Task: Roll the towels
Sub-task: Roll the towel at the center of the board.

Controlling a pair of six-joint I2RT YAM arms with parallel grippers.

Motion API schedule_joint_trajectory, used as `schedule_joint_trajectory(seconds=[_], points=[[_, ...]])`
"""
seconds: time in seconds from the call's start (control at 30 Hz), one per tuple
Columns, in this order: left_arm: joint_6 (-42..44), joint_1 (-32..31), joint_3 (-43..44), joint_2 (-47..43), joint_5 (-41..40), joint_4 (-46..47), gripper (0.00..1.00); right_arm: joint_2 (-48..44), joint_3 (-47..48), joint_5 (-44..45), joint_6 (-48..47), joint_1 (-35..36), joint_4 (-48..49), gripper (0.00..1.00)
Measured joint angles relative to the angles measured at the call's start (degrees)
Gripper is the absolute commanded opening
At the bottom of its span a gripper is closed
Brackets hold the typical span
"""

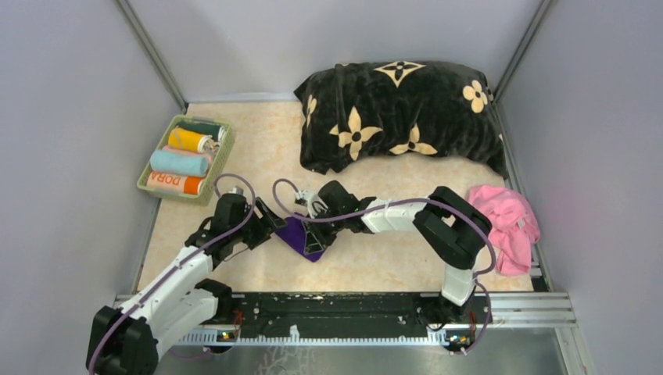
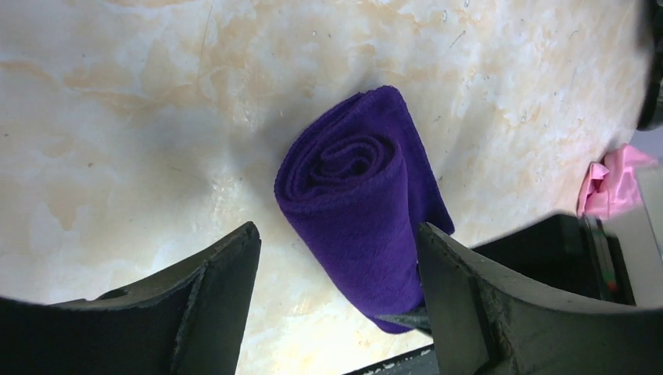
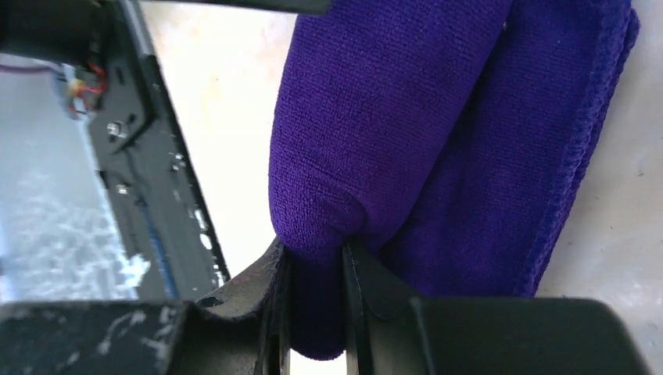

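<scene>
Right wrist view: the right claw is gripping the purple towel, its jaws pinching a fold at the roll's end. The left claw is closing, still mostly open, fingers straddling the rolled cloth, which is lying on the marbled surface between both arms. Off right, a pink towel is sitting crumpled. Further back, rolled towels are lying in a green basket, and the black flowered cushion is resting by the back wall.
</scene>
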Motion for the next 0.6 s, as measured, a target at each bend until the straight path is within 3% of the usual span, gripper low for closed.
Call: schedule_joint_trajectory(seconds=[0.2,0.4,0.47,0.6], points=[[-1.09,0.0,-2.4,-4.13,1.01,-0.76,0.78,5.09,-2.54,-16.87,10.05,-6.25,10.01,0.1],[-1.42,0.0,-4.42,-0.42,3.5,2.49,0.76,9.68,-5.29,-26.77,19.02,-8.7,20.85,0.11],[-1.36,0.0,-4.09,3.37,4.07,4.68,0.71,10.67,-5.81,-28.28,21.11,-9.44,23.32,0.14],[-0.94,0.02,-1.53,10.86,5.49,7.3,0.64,11.02,-6.38,-28.83,22.88,-9.99,24.79,0.31]])
